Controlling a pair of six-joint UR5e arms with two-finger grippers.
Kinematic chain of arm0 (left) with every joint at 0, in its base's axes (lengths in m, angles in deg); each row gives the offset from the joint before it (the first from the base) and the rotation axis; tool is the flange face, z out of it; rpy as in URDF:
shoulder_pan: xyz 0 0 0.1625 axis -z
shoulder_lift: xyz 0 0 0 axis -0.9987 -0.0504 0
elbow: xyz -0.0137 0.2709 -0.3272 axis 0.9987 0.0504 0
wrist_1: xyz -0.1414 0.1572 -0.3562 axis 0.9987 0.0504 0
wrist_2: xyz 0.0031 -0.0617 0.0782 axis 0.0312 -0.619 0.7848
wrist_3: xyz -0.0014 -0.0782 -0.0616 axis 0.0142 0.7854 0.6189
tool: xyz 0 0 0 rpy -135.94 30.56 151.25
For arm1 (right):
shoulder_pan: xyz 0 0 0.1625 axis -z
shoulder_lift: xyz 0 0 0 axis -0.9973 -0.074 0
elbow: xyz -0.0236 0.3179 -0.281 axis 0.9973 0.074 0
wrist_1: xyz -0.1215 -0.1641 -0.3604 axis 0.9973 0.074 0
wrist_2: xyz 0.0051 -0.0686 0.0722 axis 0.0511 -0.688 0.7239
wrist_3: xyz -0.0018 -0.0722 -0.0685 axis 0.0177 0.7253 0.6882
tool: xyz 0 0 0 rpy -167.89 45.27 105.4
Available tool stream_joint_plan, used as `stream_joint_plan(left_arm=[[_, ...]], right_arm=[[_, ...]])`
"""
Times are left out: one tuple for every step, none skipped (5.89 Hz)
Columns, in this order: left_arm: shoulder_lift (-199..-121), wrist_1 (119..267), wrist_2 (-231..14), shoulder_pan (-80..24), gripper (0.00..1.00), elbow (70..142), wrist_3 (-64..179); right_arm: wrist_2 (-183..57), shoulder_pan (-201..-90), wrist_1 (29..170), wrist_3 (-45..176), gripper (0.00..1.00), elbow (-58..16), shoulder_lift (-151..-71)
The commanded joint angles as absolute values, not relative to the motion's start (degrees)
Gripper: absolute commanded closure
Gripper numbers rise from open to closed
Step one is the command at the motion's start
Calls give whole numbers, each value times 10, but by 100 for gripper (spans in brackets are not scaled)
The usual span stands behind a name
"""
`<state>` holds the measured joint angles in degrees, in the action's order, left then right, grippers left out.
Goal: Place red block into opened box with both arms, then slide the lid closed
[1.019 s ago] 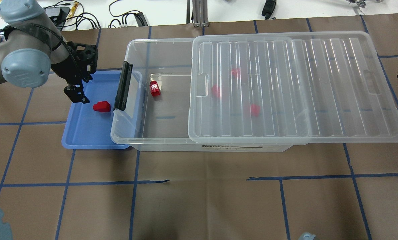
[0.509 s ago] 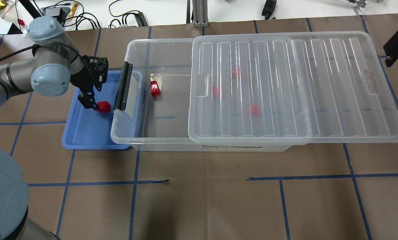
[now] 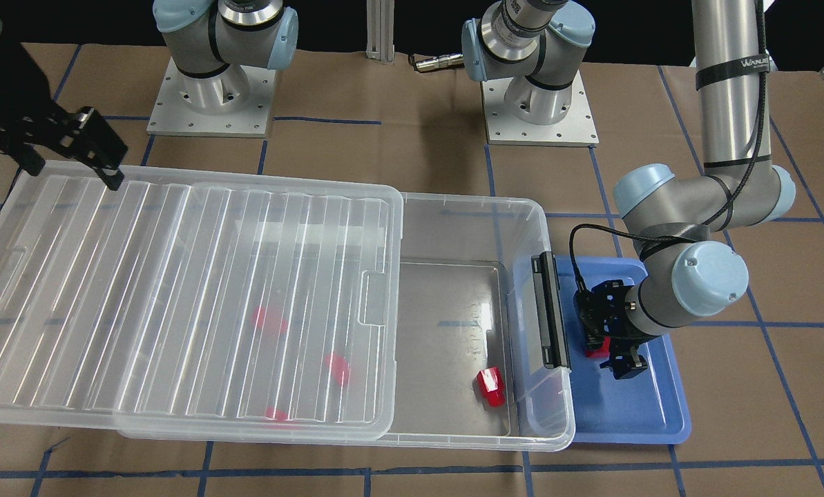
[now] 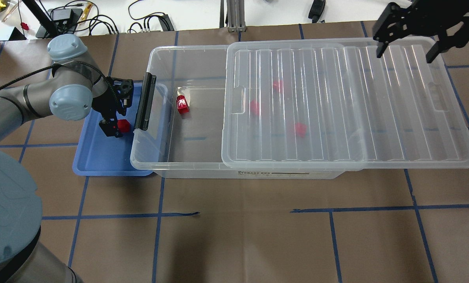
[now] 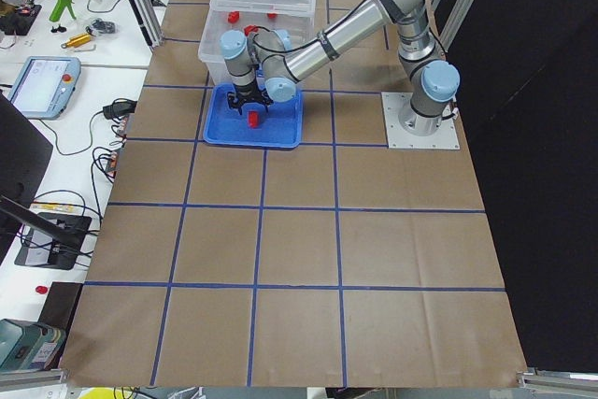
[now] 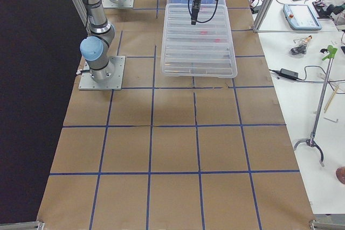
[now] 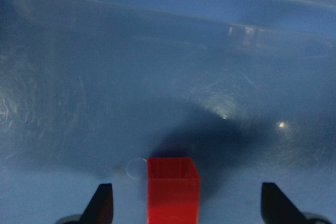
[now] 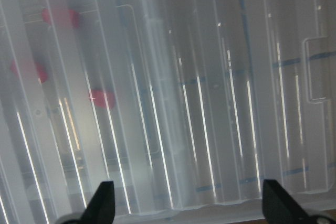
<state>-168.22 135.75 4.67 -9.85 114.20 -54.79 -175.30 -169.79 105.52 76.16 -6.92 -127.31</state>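
red block (image 4: pixel 124 125) sits in the blue tray (image 4: pixel 100 159), red pieces (image 4: pixel 183 105) in the half-covered box (image 4: pixel 140 163). left gripper (image 7: pixel 189 205) straddles the block, fingers apart; right gripper (image 4: pixel 405 55) hovers spread over the lid (image 4: pixel 336 129).

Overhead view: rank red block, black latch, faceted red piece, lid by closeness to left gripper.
1. red block, right at the left gripper.
2. black latch, on the box left end.
3. faceted red piece, inside box.
4. lid, farther right.
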Motion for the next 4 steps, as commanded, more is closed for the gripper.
stream_joint_plan(left_arm=[[-1693, 1342, 47, -99, 7, 1142, -549], [-1696, 1337, 47, -99, 40, 1142, -550], [-1696, 1337, 49, -99, 86, 1142, -549], [-1693, 1337, 49, -98, 93, 1140, -549]], right_arm=[[-1749, -1751, 1054, 703, 0, -68, -1268], [-1755, -1751, 1054, 714, 0, -72, -1266], [-1756, -1751, 1057, 726, 0, -74, -1266], [-1755, -1751, 1057, 726, 0, -74, -1267]])
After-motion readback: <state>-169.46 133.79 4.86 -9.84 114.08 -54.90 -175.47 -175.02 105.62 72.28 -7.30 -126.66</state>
